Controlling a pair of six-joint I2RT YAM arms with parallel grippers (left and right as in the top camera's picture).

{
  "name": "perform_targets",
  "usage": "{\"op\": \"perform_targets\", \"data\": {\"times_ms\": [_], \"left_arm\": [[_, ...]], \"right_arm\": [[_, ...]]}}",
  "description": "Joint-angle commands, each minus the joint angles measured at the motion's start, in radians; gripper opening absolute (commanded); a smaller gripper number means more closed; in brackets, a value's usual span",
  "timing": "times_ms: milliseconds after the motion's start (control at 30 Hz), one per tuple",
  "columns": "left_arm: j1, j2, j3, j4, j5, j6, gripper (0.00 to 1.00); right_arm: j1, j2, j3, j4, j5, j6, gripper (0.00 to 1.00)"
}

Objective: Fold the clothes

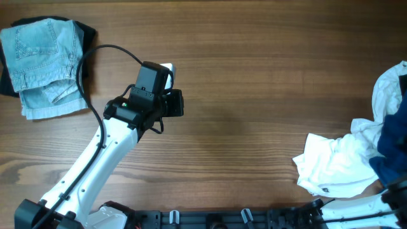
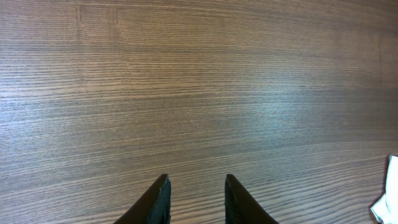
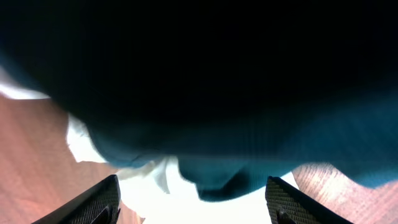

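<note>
1. Snagging at four o'clock: the right gripper (image 3: pixel 193 179), jaws wide and empty, faces the dark blue shirt (image 3: pixel 199 81) tangled with a white piece (image 1: pixel 334 165), so it may pinch both.
2. Left gripper (image 2: pixel 196 178), partly open and empty, hovers over the bare table (image 1: pixel 254 83).
3. Folded denim (image 1: pixel 41 60) at ten o'clock could get dragged.

No text, brand, number or sign can be read anywhere; the only candidate, a small dark mark (image 1: pixel 324 189) on the white garment (image 1: pixel 337 159) by the desk's (image 1: pixel 254 95) right edge, is too small to read.
</note>
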State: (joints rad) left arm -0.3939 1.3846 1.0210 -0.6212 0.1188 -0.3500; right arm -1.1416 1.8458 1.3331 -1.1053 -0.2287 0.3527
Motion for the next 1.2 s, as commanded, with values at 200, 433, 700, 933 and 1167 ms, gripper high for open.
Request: {"op": "perform_targets", "data": {"times_ms": [200,433,700,933,1167], "left_arm": [[-0.003,0.007,0.011,-0.022,-0.004,0.005,0.28],[-0.003,0.007,0.011,-0.025,-0.004,0.005,0.28],[-0.003,0.007,0.011,-0.025,-0.004,0.005,0.23],[-0.003,0.007,0.011,-0.010,-0.004,0.003,0.22],[-0.003,0.007,0.011,-0.015,-0.003,0.001,0.22]], "right_arm": [[0.003,0.101,-0.011,0.029,-0.024,-0.019,0.50],[0.003,0.101,-0.011,0.048,-0.020,-0.019,0.18],[0.023,0.101,-0.011,0.042,-0.025,0.009,0.05],[0.203,0.034,-0.011,0.028,-0.039,0.006,0.05],[0.302,-0.145,0.050,-0.031,-0.013,0.007,0.05]]}}
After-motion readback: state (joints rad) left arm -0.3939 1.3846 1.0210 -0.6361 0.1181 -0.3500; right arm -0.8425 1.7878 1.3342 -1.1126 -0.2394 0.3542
